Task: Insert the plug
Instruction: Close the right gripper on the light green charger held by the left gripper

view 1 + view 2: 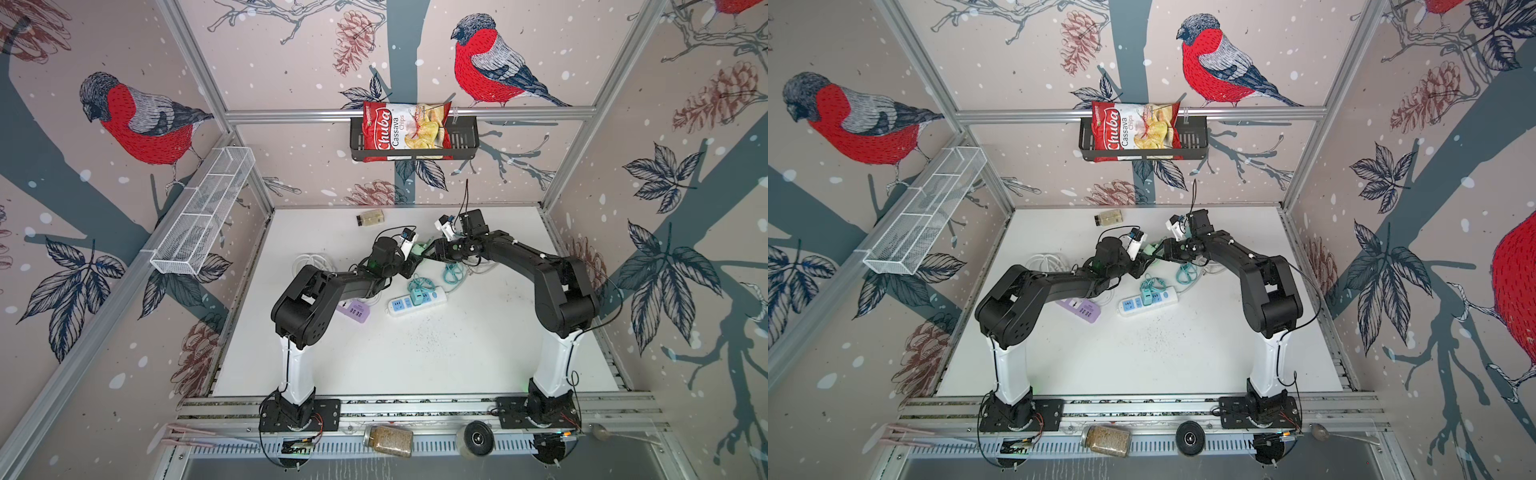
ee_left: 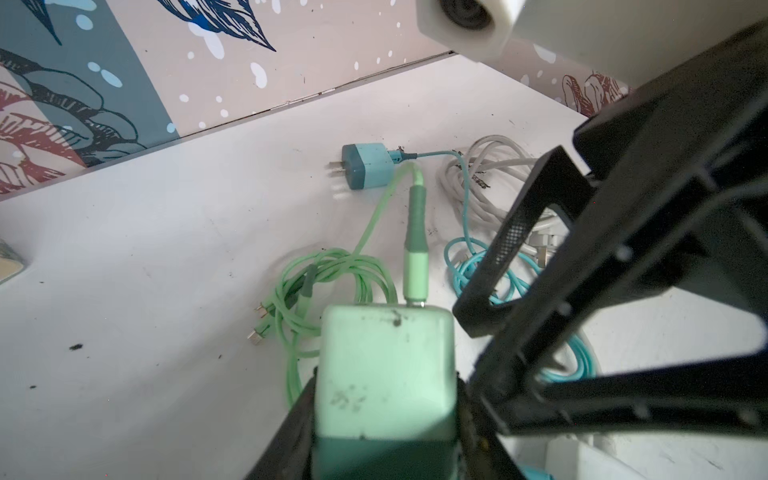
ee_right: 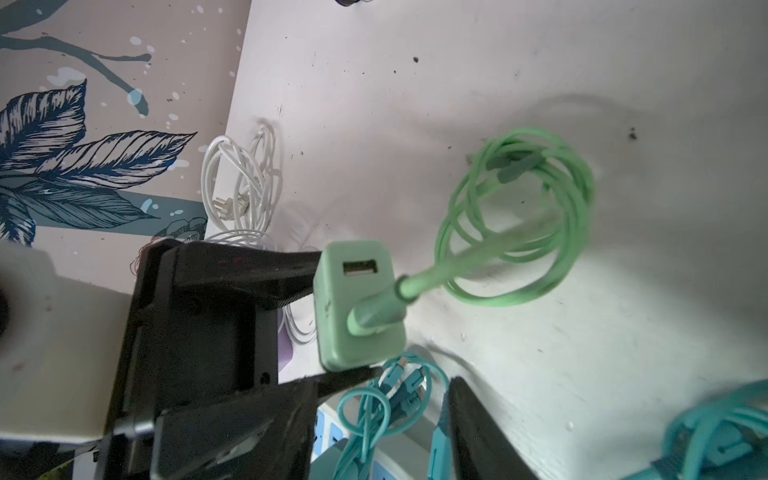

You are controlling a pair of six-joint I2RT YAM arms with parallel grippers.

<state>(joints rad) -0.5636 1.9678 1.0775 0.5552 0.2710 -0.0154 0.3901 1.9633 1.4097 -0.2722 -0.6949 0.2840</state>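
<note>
Mint-green and boxy, the charger [image 3: 357, 307] is the plug to be inserted. It hangs above the far middle of the table [image 1: 457, 353], just beyond the white power strip [image 1: 417, 303], pinched across two opposite sides by the left gripper [image 2: 386, 386]. The right gripper [image 2: 486, 368] waits just beside it with its fingers spread and nothing between them. The charger's socket face, with the green cable [image 3: 519, 216] plugged in, points away from the left gripper. The prongs are hidden and probably face back into that gripper's palm, so the step in hand looks like a handover. To do it well, the right gripper should close on the two bare sides, clear of the cable's connector, and grip firmly before the left one lets go. The charger should then be turned prongs down and squared over a free outlet beside the teal adapter [image 1: 415, 296] already seated in the strip. It should be pressed straight in without rocking. The coil trailing on the table needs slack, or it may tug the charger askew or drag the light strip.
</note>
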